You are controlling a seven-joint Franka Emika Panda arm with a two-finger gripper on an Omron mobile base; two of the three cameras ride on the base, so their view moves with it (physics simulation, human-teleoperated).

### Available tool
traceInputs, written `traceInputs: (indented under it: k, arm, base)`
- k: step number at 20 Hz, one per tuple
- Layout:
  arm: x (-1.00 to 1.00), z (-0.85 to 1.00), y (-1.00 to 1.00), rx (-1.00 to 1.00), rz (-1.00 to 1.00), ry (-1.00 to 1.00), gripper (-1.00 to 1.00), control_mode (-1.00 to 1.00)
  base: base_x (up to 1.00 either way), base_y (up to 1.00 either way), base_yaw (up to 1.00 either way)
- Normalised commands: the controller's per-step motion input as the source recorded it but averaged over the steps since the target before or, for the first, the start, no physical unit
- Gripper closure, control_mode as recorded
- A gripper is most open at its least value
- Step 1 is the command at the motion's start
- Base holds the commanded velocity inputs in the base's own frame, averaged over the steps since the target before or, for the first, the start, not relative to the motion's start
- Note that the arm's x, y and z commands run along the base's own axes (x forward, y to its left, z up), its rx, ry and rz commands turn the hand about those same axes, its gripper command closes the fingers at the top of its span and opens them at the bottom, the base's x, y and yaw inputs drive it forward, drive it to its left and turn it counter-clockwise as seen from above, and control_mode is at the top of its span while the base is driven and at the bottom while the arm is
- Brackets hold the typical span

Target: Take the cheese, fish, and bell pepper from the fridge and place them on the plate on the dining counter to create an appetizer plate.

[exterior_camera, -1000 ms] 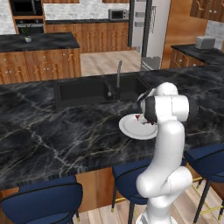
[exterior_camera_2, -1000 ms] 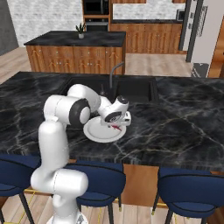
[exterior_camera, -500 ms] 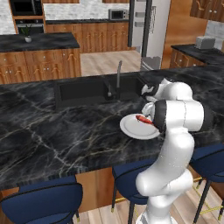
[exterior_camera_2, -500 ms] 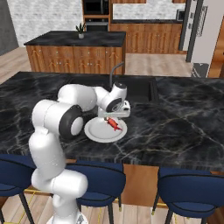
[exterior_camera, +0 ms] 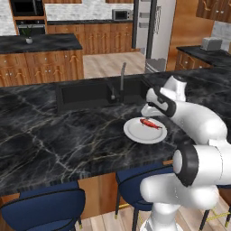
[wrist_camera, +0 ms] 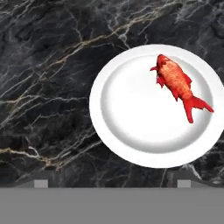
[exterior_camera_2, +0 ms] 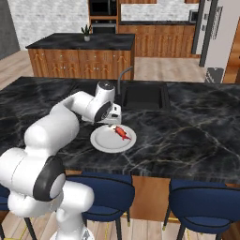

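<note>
The fish (wrist_camera: 177,85) lies flat on the plate (wrist_camera: 131,131), toward one side of it with its tail near the rim, and nothing grips it. The plate sits on the black marble tabletop (exterior_camera: 54,135) of the dining counter, just in front of the sink (exterior_camera: 90,92) and faucet (exterior_camera: 122,76). The gripper (exterior_camera: 149,110) hangs above the far edge of the plate with its jaws spread wide and empty; in the hand view the two tips stand well apart at the bottom, clear of the fish.

So the fish step looks finished: it is delivered and released. No cheese or bell pepper is on the plate, so two items seem to remain. The next move calls for lifting the arm clear of the plate without brushing the fish, then driving back to the fridge (exterior_camera: 151,31), seen across the kitchen, to reach for another item.
</note>
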Motion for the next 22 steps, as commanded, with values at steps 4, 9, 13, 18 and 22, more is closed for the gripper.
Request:
traceInputs:
  k: [4,9,13,18,22]
  arm:
    - [-1.00,0.81,0.00,0.14,-0.19,-0.15,-1.00,-1.00]
    - [-1.00,0.76,0.00,-0.16,-0.06,-0.08,-1.00,-1.00]
    - [-0.25,0.05,0.02,-0.05,-0.02,-0.03,-1.00,1.00]
    - [0.00,0.00,0.00,0.00,0.00,0.00,-1.00,1.00]
    - [0.00,0.00,0.00,0.00,0.00,0.00,-1.00,1.00]
  base:
    - [0.00,0.00,0.00]
    - [0.00,0.00,0.00]
    - [-0.75,0.29,-0.03]
    - [-1.00,0.97,0.00]
    - [-0.58,1.00,0.00]
